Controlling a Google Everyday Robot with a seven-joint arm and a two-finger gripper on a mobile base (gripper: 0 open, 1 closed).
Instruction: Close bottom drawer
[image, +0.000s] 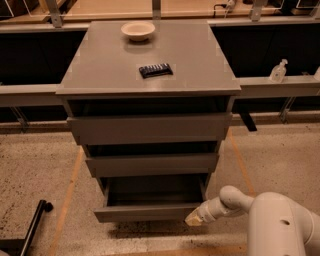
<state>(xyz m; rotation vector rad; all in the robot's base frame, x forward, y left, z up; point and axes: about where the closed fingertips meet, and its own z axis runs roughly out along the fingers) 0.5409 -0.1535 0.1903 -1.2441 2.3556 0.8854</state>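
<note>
The bottom drawer (150, 212) is the lowest of three grey drawers in the grey cabinet (150, 65). It stands partly pulled out, and its grey box interior (155, 190) shows. My gripper (194, 219) is at the end of the white arm (235, 200), low on the right. Its tip rests against the right end of the bottom drawer's flat front. The middle drawer front (152, 165) and the top drawer front (150, 129) sit above it.
A cream bowl (138, 30) and a black flat object (155, 70) lie on the cabinet top. A clear bottle (278, 71) stands on a ledge at the right. A black pole (34, 225) lies on the speckled floor at the lower left.
</note>
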